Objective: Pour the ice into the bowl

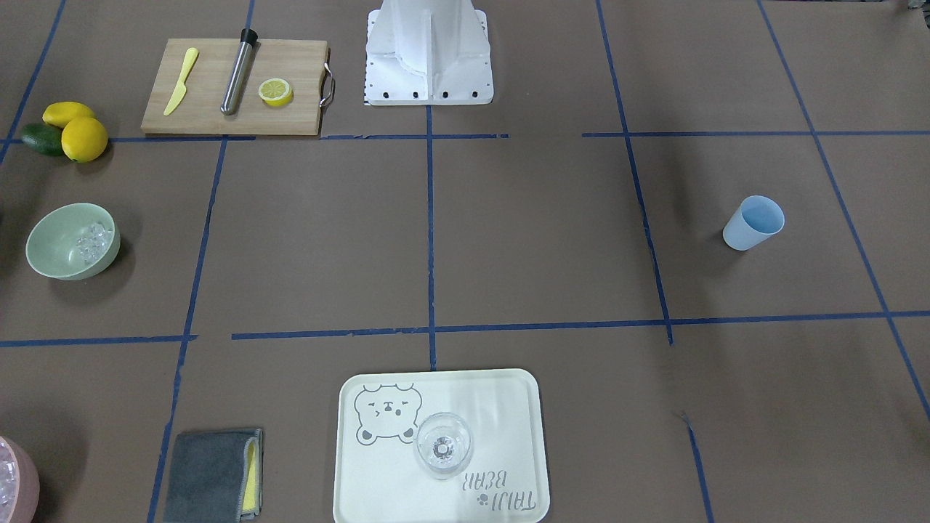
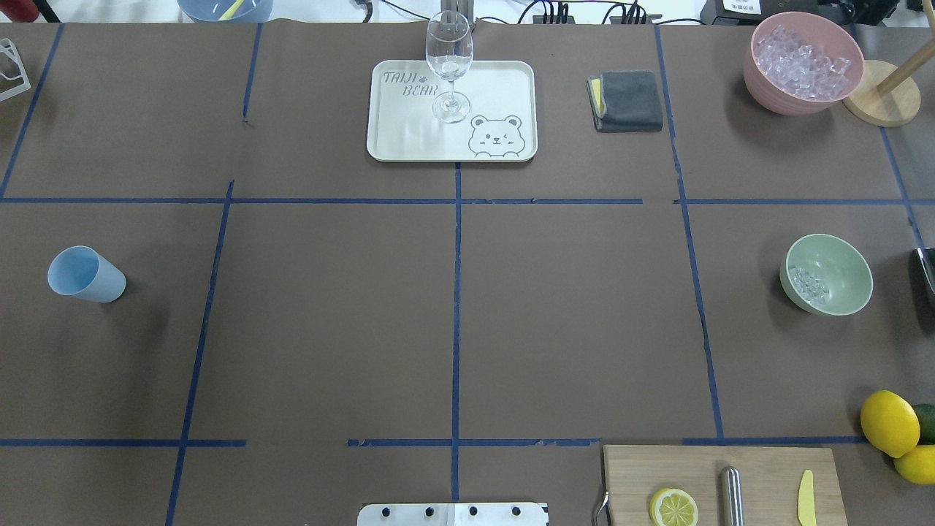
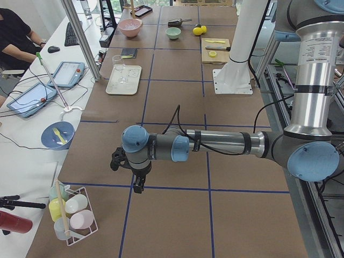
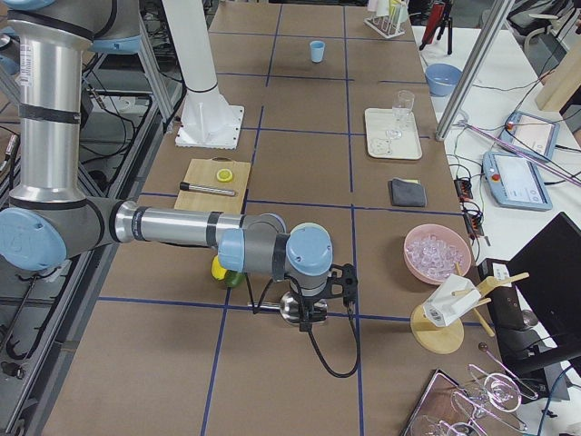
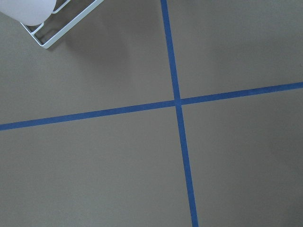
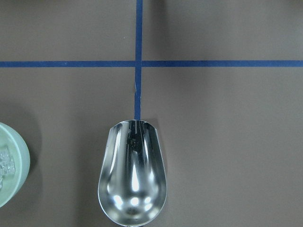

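Overhead exterior shows the ice [image 2: 807, 285] in the bowl [image 2: 847, 267], on the robot's right. An empty scoop [image 6: 132, 175] is just beside it. I cannot tell whether the left gripper [image 3: 138, 186] or right gripper [image 4: 311, 311] is spread.

The bowl [image 2: 844, 272] is round, pale mint green, with a smooth glossy interior. It stands upright, opening upward, on the table [image 2: 329, 329] at the robot's far right, and nothing touches it. The ice [image 2: 806, 285] is a small cluster of clear, glassy cubes. It rests low inside the bowl, against the inner surface. The cubes cover only part of the interior; the remaining wall is bare.
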You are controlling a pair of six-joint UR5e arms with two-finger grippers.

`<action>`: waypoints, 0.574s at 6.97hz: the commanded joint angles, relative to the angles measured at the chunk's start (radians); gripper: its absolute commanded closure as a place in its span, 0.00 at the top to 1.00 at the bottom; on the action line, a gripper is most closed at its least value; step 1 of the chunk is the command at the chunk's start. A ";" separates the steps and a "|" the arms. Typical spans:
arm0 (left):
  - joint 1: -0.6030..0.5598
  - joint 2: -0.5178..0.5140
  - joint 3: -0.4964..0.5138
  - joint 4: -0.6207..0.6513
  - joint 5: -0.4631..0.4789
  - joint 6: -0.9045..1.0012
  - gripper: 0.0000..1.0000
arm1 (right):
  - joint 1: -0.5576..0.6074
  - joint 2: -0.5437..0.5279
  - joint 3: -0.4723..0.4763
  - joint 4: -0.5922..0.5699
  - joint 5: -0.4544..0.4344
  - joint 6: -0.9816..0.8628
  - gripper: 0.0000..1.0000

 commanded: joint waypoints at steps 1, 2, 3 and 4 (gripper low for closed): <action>0.000 0.002 -0.002 0.000 0.002 0.000 1.00 | 0.000 0.002 0.001 0.000 -0.001 0.003 1.00; 0.000 0.000 -0.002 0.000 0.002 0.000 1.00 | 0.000 0.002 0.001 0.000 -0.001 0.002 1.00; 0.000 0.000 -0.002 -0.002 0.000 0.000 1.00 | 0.000 0.002 0.003 0.001 0.001 0.002 1.00; 0.000 0.000 -0.002 -0.008 0.000 -0.001 1.00 | 0.000 0.002 0.009 0.001 0.001 0.002 1.00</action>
